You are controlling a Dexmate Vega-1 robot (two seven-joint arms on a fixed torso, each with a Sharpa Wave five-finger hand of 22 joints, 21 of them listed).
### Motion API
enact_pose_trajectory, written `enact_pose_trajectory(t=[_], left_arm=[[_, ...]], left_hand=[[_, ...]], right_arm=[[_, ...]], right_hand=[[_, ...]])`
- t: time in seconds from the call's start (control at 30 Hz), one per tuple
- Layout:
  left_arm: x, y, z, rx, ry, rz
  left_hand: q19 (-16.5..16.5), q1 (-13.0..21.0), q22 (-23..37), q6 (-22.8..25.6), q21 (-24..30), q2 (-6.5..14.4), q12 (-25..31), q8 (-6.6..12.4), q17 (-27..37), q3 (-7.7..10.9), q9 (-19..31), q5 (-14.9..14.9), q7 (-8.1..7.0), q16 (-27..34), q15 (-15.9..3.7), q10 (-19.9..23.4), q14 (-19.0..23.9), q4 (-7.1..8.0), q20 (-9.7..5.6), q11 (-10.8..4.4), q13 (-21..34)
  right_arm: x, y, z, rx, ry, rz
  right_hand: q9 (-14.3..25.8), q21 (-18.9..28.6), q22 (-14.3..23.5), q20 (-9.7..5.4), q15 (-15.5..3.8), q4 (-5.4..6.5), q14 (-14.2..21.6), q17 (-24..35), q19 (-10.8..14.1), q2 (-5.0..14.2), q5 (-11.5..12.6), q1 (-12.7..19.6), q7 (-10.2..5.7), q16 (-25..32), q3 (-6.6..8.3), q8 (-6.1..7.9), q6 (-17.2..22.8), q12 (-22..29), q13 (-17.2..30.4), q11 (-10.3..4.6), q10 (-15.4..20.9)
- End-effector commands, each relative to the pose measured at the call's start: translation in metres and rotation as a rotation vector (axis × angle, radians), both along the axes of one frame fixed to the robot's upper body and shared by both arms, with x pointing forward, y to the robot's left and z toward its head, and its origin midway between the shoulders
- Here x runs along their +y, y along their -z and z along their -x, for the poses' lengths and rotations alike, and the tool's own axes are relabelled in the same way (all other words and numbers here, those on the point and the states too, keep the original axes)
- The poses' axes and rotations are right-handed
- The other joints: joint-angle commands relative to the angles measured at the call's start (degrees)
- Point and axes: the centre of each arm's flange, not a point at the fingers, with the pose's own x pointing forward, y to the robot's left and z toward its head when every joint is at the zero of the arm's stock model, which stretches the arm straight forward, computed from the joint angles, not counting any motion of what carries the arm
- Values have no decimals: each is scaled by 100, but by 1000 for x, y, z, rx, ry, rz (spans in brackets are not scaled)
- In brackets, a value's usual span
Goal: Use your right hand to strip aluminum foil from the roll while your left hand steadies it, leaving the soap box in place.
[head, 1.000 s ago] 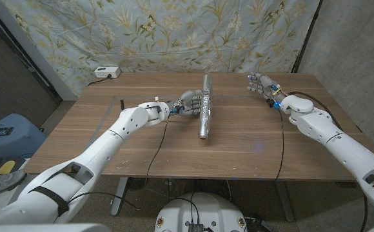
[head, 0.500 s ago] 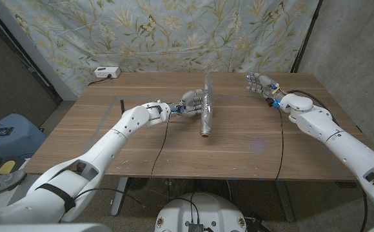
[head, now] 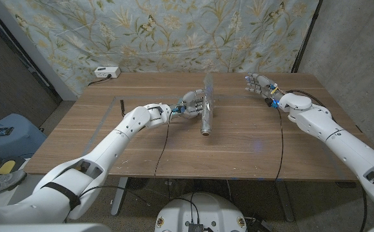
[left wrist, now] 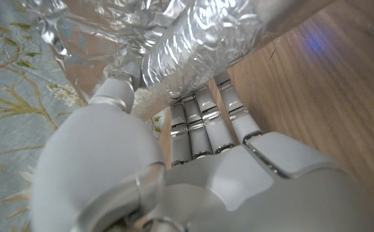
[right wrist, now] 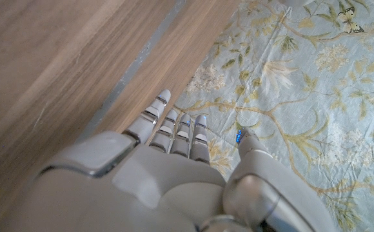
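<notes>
A crinkled silver foil roll (head: pixel 206 118) is held lengthwise above the table's middle, its near end seeming slightly raised. My left hand (head: pixel 193 103) grips it from the left at its middle; the left wrist view shows the fingers (left wrist: pixel 200 122) curled under the foil roll (left wrist: pixel 206 38) and the thumb over it. My right hand (head: pixel 259 85) is at the back right of the table, well clear of the roll, with its fingers apart and nothing in it. In the right wrist view the right hand (right wrist: pixel 167 174) reaches toward the table's far edge.
A white power box (head: pixel 106 71) sits at the table's back left corner. A thin dark strip (head: pixel 121 106) lies on the left part of the wooden table (head: pixel 238 145). Cables trail from both wrists. A floral cloth (head: pixel 161 32) hangs behind.
My left hand has drawn the roll a little farther back and tipped its near end up slightly. The right hand has barely shifted.
</notes>
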Motion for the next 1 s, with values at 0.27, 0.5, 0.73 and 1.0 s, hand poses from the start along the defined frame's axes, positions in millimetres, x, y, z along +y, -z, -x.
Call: enact_pose_trajectory(t=[0.27,0.5,0.73,1.0], left_arm=[[-5,13,-2,95,49,107],[-11,15,-1,142,94,163],[-13,18,-1,170,120,195],[-20,23,-1,209,160,235]], left_hand=[[0,263,4,159,53,385,79,110,25,113,191,58,-76,-37,-175,38,142,102,-25,-88,573],[-23,252,3,144,62,382,72,98,38,111,190,64,-81,-58,-181,39,126,102,-31,-90,561],[-43,233,2,138,70,383,61,86,43,112,183,70,-89,-81,-171,34,117,110,-45,-111,546],[-71,215,0,101,81,392,10,55,68,106,166,73,-108,-110,-177,-19,74,116,-42,-116,497]], right_arm=[[3,4,4,21,-3,18],[6,5,4,27,-10,26],[8,4,5,32,-12,42],[11,3,5,45,-17,57]], right_hand=[[28,1,33,9,29,-35,27,32,29,12,-10,-23,47,23,31,11,5,15,11,11,-9],[28,1,33,8,35,-44,31,31,29,15,-10,-16,56,25,35,11,4,17,11,11,-4],[28,1,32,9,31,-49,31,32,31,21,-10,-13,57,27,37,10,2,14,11,10,-12],[28,2,32,10,29,-58,30,33,33,23,-11,-8,60,29,36,10,0,15,11,5,-9]])
